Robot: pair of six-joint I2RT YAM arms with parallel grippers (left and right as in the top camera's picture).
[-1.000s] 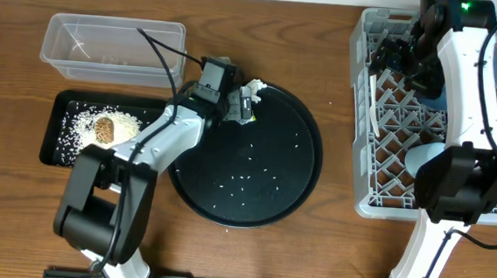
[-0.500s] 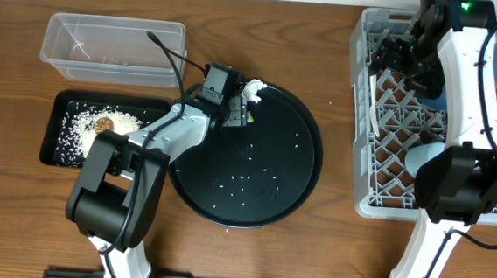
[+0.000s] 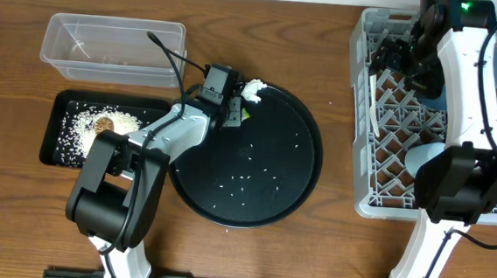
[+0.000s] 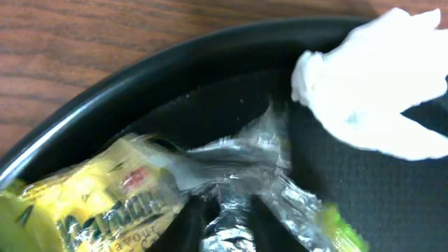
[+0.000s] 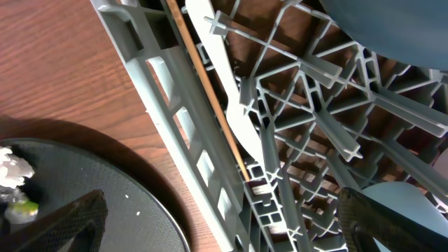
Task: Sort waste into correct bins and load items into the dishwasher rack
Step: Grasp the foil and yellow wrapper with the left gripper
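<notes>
Left gripper (image 3: 234, 112) sits on the rim of the round black tray (image 3: 302, 182) at its 11 o'clock edge. In the wrist view its dark fingers (image 4: 189, 227) stand close together, closed down on the crumpled silver foil (image 4: 241, 157) running between them. The small yellow wrapper (image 4: 105, 203) lies touching the foil at its 8 o'clock side, against the tray's inner wall. The crumpled white tissue (image 3: 253, 89) rests on the rim at 1 o'clock from the gripper, just beside the foil. Loose white rice grains (image 3: 244, 179) are scattered over the tray floor.

The shallow black rectangular tray (image 3: 49, 132) holds rice and the brown food lump (image 3: 103, 124). The clear plastic tub (image 3: 55, 45) stands at its 12 o'clock, nearly touching.

Right gripper (image 3: 391, 56) hangs over the dishwasher rack (image 3: 360, 50) near its 10 o'clock corner, fingers spread wide and gripping nothing. The white spoon (image 5: 222, 91) lies along the rack's left wall. Bare wood runs between round tray and rack.
</notes>
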